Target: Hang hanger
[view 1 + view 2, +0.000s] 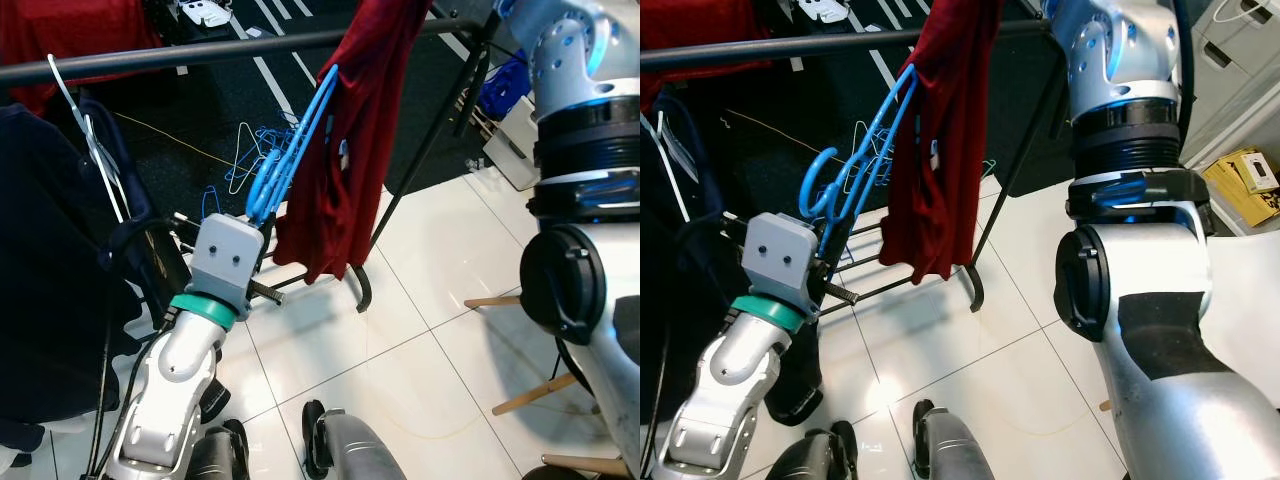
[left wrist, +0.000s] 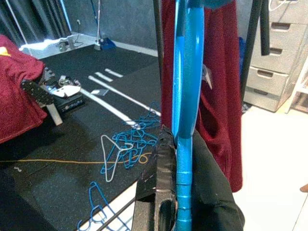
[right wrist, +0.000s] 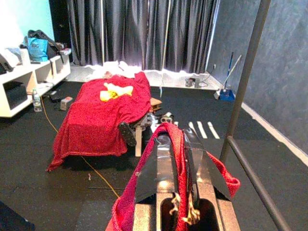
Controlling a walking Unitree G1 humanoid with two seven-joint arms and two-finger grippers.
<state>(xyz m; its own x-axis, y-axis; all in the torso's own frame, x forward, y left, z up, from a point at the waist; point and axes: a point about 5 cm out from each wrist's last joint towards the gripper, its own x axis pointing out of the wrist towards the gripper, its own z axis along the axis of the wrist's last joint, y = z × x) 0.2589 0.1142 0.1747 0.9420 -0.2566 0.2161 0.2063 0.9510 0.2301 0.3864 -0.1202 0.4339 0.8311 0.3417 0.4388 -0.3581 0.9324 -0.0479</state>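
My left gripper (image 2: 185, 195) is shut on the lower end of a blue plastic hanger (image 1: 295, 140), which slants up and to the right. The hanger's upper end reaches into a red shirt (image 1: 350, 150). That shirt hangs down from my right gripper, in front of the black rail (image 1: 200, 52) of a clothes rack. My right arm reaches up to the top of the shirt. In the right wrist view my right gripper (image 3: 183, 144) is shut on a fold of the red shirt (image 3: 166, 144), right beside the rail (image 3: 250, 62).
A dark navy garment (image 1: 50, 280) on a white hanger (image 1: 85, 130) hangs on the rail at the left. Several loose blue hangers (image 2: 125, 149) lie on the black mat behind the rack. The rack's foot (image 1: 360, 290) stands on the white tiles. Wooden legs (image 1: 530, 395) are at the right.
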